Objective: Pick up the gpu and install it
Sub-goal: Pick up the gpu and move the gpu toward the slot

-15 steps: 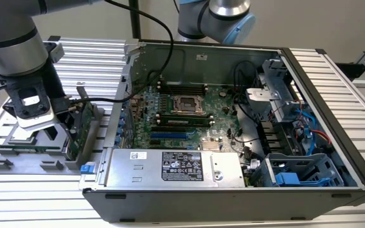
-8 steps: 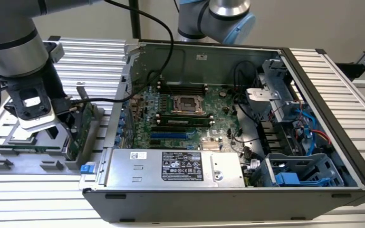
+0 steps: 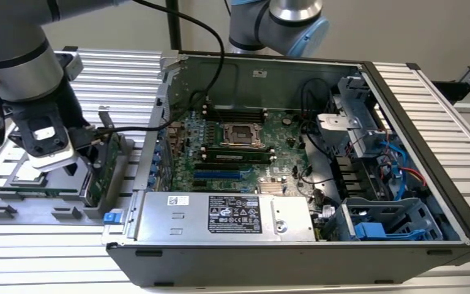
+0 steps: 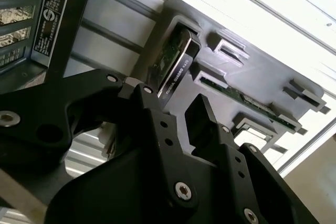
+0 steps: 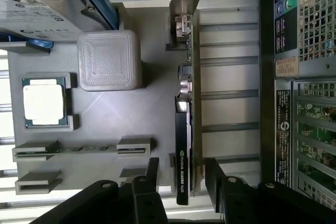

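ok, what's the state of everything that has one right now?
gpu: standing on edge in the gray holder, not gripped.
gripper: open, one finger on either side of the gpu, a gap at each.
computer case: lying on its side, side panel off.
processor chip: flat in its holder recess.
memory stick: seated in a holder slot.

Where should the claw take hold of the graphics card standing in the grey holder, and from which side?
Best pinch its two flat faces near the upper edge, coming down from above. The graphics card stands on edge in the grey holder, so its top edge is free, and the open claw sits astride it.
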`<act>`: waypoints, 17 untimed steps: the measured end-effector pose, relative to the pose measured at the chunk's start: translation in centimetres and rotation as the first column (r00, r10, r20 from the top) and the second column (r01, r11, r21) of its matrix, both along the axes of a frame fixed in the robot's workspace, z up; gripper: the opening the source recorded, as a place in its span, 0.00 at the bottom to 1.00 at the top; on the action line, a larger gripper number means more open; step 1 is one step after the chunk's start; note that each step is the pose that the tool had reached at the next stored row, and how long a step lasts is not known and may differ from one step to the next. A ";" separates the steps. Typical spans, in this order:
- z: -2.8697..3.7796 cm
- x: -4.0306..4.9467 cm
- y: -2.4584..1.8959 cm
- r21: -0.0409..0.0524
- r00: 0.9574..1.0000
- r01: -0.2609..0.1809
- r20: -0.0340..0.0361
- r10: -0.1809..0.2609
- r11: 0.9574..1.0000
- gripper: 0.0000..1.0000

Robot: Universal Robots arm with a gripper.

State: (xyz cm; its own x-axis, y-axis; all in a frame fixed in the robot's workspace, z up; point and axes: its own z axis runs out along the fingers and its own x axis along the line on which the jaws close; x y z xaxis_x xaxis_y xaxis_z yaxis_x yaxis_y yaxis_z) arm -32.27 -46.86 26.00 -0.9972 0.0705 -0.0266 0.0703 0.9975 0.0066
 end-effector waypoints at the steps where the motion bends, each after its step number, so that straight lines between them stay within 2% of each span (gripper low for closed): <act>1: -0.05 0.01 0.03 0.003 1.000 0.000 0.000 0.000 1.000 1.00; 6: -0.36 0.12 0.48 0.005 1.000 0.000 0.000 0.000 1.000 1.00; 17: -0.96 0.32 2.21 0.005 1.000 0.000 0.001 0.000 1.000 1.00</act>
State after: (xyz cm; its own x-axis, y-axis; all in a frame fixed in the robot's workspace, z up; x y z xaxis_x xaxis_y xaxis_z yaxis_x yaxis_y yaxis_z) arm -31.95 -44.65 25.04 -0.9971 0.0707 -0.0275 0.0704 0.9974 0.0119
